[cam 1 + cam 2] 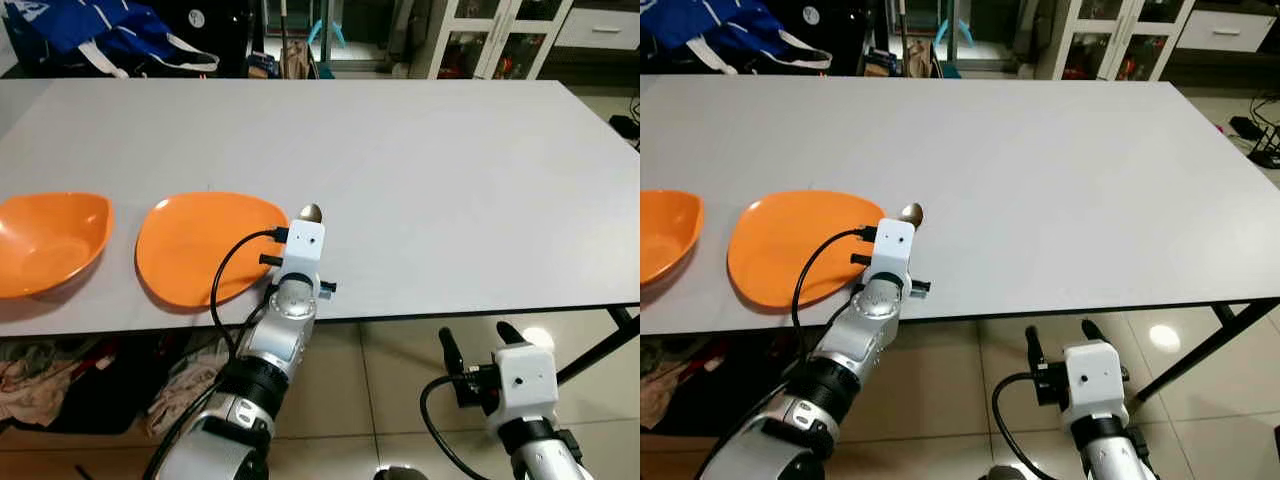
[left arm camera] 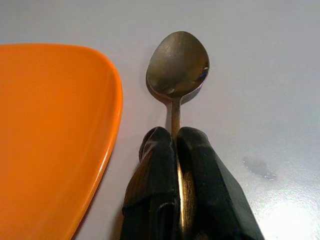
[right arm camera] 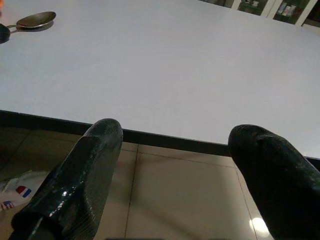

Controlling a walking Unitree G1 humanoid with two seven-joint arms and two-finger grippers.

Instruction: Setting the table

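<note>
A metal spoon (image 2: 177,67) lies just right of the orange plate (image 1: 205,245) on the grey table (image 1: 420,180). My left gripper (image 2: 175,145) is shut on the spoon's handle, and the bowl of the spoon (image 1: 311,212) pokes out past the wrist. An orange bowl (image 1: 45,240) sits left of the plate. My right gripper (image 1: 478,345) hangs open below the table's front edge, with nothing between its fingers (image 3: 85,165).
Blue bags (image 1: 100,30) sit beyond the table's far left corner. White cabinets (image 1: 500,35) stand at the back right. Clothes (image 1: 40,375) lie on the tiled floor under the table. A black table leg (image 1: 605,345) slants at the right.
</note>
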